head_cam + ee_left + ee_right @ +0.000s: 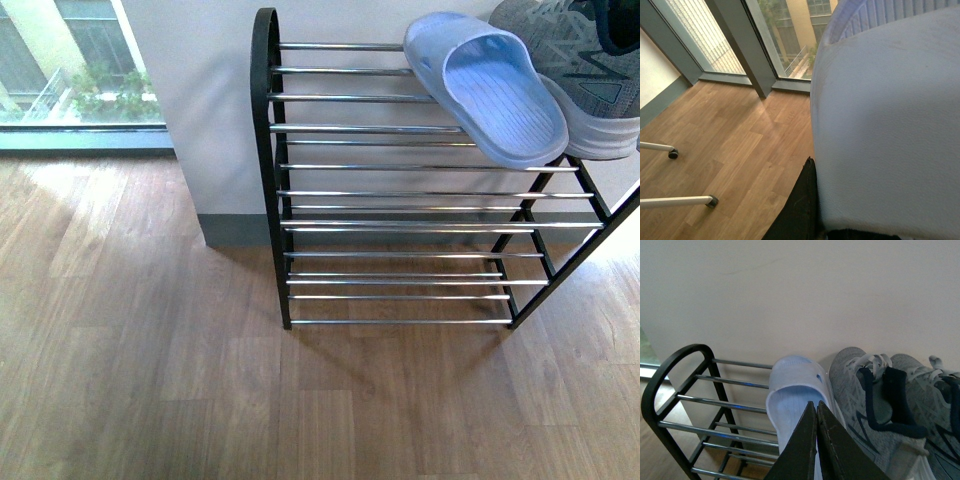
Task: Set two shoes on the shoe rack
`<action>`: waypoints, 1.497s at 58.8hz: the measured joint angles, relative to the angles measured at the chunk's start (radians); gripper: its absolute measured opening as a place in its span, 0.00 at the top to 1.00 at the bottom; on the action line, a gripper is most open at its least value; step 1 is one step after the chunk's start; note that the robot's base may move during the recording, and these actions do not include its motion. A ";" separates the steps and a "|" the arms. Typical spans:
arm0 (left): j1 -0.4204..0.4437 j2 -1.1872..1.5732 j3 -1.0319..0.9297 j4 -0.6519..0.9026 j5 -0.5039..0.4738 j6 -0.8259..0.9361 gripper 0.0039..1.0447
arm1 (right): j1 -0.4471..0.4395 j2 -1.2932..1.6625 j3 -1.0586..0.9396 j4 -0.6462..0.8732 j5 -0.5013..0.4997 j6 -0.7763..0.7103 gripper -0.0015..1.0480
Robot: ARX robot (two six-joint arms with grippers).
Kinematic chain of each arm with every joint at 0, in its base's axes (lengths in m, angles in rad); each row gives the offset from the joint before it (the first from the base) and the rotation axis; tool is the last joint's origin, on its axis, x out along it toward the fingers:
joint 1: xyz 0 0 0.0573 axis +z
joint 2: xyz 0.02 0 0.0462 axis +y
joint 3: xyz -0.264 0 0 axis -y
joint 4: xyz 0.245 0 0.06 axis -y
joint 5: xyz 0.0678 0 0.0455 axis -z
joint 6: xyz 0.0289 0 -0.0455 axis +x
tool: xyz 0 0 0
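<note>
A: Start at the right fingers [816,412]; what do they hold?

B: Nothing that I can see; the two dark tips are pressed together, clenched, held out in front of, and clear of, the pale blue slide [796,405] on the top tier of the shoe rack [675,390].

A: And the left ones?

B: A dark finger [800,210] shows at the picture's lower edge, touching a second pale blue slide [885,125] that fills that view; whether it grips it I cannot tell.

A: How would a slide handle?

B: I judge it light, rubbery, a bit flexible; pinch the strap or a side wall, not the flat sole; its heel overhangs the chrome bars in the front view [500,90], so a nudge could tip it.

A: The grey sneakers [880,405]?

B: Just beside it on the same tier; soft knit, stiffer sole; grip at the collar.
</note>
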 joint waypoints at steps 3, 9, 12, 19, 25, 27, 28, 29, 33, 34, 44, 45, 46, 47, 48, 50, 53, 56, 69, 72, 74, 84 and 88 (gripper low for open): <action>0.000 0.000 0.000 0.000 0.000 0.000 0.98 | 0.000 -0.031 -0.032 0.005 0.000 0.000 0.98; 0.000 0.000 0.000 0.000 0.000 0.000 0.98 | 0.000 -0.098 -0.100 0.006 0.001 0.000 0.98; 0.000 0.000 0.000 0.000 0.000 0.000 0.98 | 0.000 -0.133 -0.134 0.006 0.001 0.000 0.98; 0.000 0.000 0.000 0.000 0.000 0.000 0.98 | 0.000 -0.175 -0.217 0.057 0.000 0.000 0.98; 0.000 0.000 0.000 0.000 0.000 0.000 0.98 | 0.000 -0.230 -0.275 0.037 0.000 0.000 0.98; 0.000 0.000 0.000 0.000 0.000 0.000 0.98 | 0.000 -0.254 -0.288 0.027 0.000 0.000 0.98; 0.000 0.000 0.000 0.000 0.000 0.000 0.98 | 0.000 -0.263 -0.293 0.023 0.000 0.000 0.98; 0.000 0.000 0.000 0.000 0.000 0.000 0.98 | 0.000 -0.280 -0.300 0.016 0.000 0.000 0.98; 0.000 0.000 0.000 0.000 0.000 0.000 0.98 | 0.000 -0.330 -0.319 -0.009 0.000 0.000 0.98; 0.000 0.000 0.000 0.000 0.000 0.000 0.98 | 0.000 -0.338 -0.322 -0.013 0.000 0.000 0.98; 0.000 0.000 0.000 0.000 0.000 0.000 0.98 | 0.000 -0.474 -0.375 -0.103 0.000 0.000 0.98; 0.000 0.000 0.000 0.000 0.000 0.000 0.98 | 0.000 -0.482 -0.377 -0.108 0.000 0.000 0.98; 0.000 0.000 0.000 0.000 0.000 0.000 0.98 | 0.000 -0.499 -0.381 -0.120 0.000 0.000 0.98; 0.000 0.000 0.000 0.000 0.000 0.000 0.98 | 0.000 -0.507 -0.383 -0.126 0.000 0.000 0.98; 0.000 0.000 0.000 0.000 0.000 0.000 0.98 | 0.000 -0.523 -0.387 -0.138 0.000 0.000 0.98; 0.000 0.000 0.000 0.000 0.000 0.000 0.98 | 0.000 -0.547 -0.393 -0.156 0.000 0.000 0.98; 0.000 0.000 0.000 0.000 0.000 0.000 0.98 | 0.000 -0.580 -0.401 -0.181 0.000 0.000 0.98; 0.000 0.000 0.000 0.000 0.000 0.000 0.98 | 0.000 -0.621 -0.410 -0.212 0.000 0.000 0.98; 0.000 0.000 0.000 0.000 0.000 0.000 0.98 | 0.000 -0.777 -0.431 -0.343 0.000 0.000 0.98; 0.000 0.000 0.000 0.000 0.000 0.000 0.98 | 0.000 -0.807 -0.432 -0.369 0.000 0.000 0.98; 0.000 0.000 0.000 0.000 0.000 0.000 0.98 | 0.000 -0.829 -0.432 -0.388 0.000 0.000 0.98; 0.000 0.000 0.000 0.000 0.000 0.000 0.98 | 0.000 -0.940 -0.433 -0.487 0.000 0.000 0.98; 0.000 0.000 0.000 0.000 0.000 0.000 0.98 | 0.000 -0.975 -0.433 -0.520 0.000 0.000 0.98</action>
